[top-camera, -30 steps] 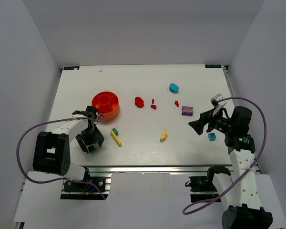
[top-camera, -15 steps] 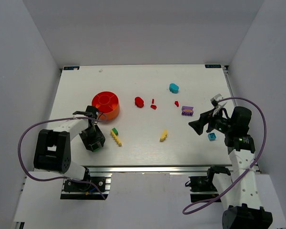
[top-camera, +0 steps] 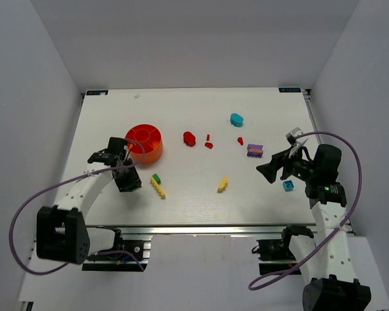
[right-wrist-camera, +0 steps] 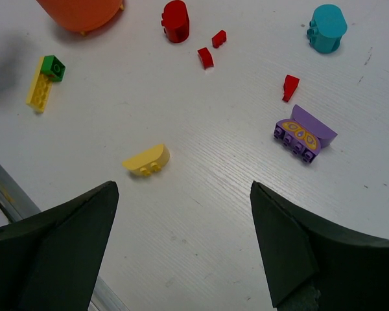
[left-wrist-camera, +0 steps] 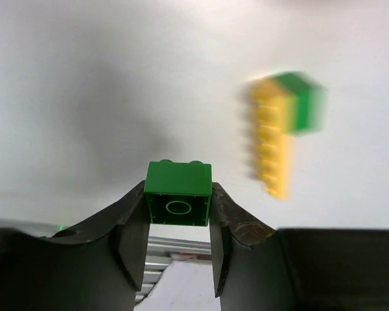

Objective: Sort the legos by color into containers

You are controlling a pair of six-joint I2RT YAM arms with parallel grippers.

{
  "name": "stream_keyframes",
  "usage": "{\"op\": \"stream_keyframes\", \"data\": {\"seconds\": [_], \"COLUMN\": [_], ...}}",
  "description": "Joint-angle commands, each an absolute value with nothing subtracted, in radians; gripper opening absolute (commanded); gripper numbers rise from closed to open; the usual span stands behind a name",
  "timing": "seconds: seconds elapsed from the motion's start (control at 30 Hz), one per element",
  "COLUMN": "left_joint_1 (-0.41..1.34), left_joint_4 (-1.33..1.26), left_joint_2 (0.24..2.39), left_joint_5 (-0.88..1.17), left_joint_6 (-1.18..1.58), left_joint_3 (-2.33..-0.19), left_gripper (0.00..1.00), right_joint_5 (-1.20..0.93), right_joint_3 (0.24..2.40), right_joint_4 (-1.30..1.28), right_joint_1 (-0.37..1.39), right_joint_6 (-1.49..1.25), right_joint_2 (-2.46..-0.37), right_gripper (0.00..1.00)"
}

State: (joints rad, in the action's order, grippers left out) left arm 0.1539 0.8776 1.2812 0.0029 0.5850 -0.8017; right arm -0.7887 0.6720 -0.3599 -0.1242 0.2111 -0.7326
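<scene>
We had the left fingers [top-camera: 128,183] pinching a small green brick [left-wrist-camera: 178,186] by two opposite sides, its hollow underside toward the wrist camera. It seemed to hang well clear of the white surface [top-camera: 201,103]. We judged this to be the carrying step: one piece gripped, not yet dropped in any container.

The orange bowl [top-camera: 146,154] stood near, at about 1 o'clock from those fingers. A yellow strip [top-camera: 158,188] capped with a second green brick lay at 3 o'clock.

The right fingers [top-camera: 270,172] were spread wide and held nothing. They hovered with the curved yellow brick [right-wrist-camera: 147,160] ahead at 11 o'clock and the purple piece [right-wrist-camera: 303,135] at 1 o'clock. Red bits [top-camera: 189,138] and a cyan piece [top-camera: 236,119] lay farther out.

Next, the brick needed a container for green. We could see only the orange bowl, so the move called for a short swing over its rim before letting go.
</scene>
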Motion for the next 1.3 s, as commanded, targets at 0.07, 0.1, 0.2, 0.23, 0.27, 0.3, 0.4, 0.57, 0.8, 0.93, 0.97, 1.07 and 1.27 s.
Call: {"op": "stream_keyframes", "data": {"seconds": [0.07, 0.1, 0.2, 0.23, 0.27, 0.3, 0.4, 0.57, 0.8, 0.93, 0.97, 1.07, 1.27], "left_joint_1": [0.16, 0.15, 0.141, 0.141, 0.141, 0.141, 0.141, 0.141, 0.141, 0.141, 0.141, 0.141, 0.15], "left_joint_4": [0.738, 0.704, 0.643, 0.629, 0.615, 0.583, 0.522, 0.437, 0.358, 0.338, 0.336, 0.324, 0.319], "left_joint_2": [1.033, 1.023, 1.046, 1.061, 1.078, 1.107, 1.15, 1.213, 1.22, 1.22, 1.218, 1.204, 1.215], "left_joint_5": [0.133, 0.129, 0.132, 0.127, 0.123, 0.124, 0.11, 0.106, 0.074, 0.037, 0.023, 0.014, -0.032], "left_joint_6": [0.474, 0.471, 0.477, 0.482, 0.498, 0.508, 0.545, 0.546, 0.463, 0.411, 0.404, 0.379, 0.354], "left_joint_3": [-0.913, -0.922, -0.949, -0.956, -0.962, -0.966, -0.974, -0.997, -0.976, -0.939, -0.931, -0.904, -0.876], "left_gripper": [0.0, 0.0, 0.01, 0.02, 0.03, 0.04, 0.06, 0.06, 0.13, 0.18, 0.2, 0.23, 0.24], "right_joint_5": [-0.816, -0.822, -0.824, -0.822, -0.821, -0.821, -0.818, -0.815, -0.818, -0.818, -0.816, -0.816, -0.819], "right_joint_3": [0.66, 0.66, 0.657, 0.655, 0.655, 0.655, 0.652, 0.647, 0.646, 0.644, 0.646, 0.646, 0.647], "right_joint_4": [-0.331, -0.33, -0.33, -0.33, -0.33, -0.33, -0.327, -0.327, -0.325, -0.327, -0.325, -0.325, -0.324], "right_joint_1": [-0.123, -0.124, -0.127, -0.126, -0.127, -0.127, -0.126, -0.127, -0.126, -0.127, -0.126, -0.126, -0.126], "right_joint_6": [0.215, 0.216, 0.218, 0.218, 0.218, 0.218, 0.218, 0.218, 0.216, 0.216, 0.218, 0.216, 0.216], "right_joint_2": [-0.721, -0.721, -0.724, -0.724, -0.724, -0.726, -0.727, -0.73, -0.736, -0.741, -0.741, -0.747, -0.753], "right_gripper": [0.84, 0.83, 0.8, 0.79, 0.79, 0.79, 0.79, 0.79, 0.79, 0.79, 0.8, 0.8, 0.8]}}
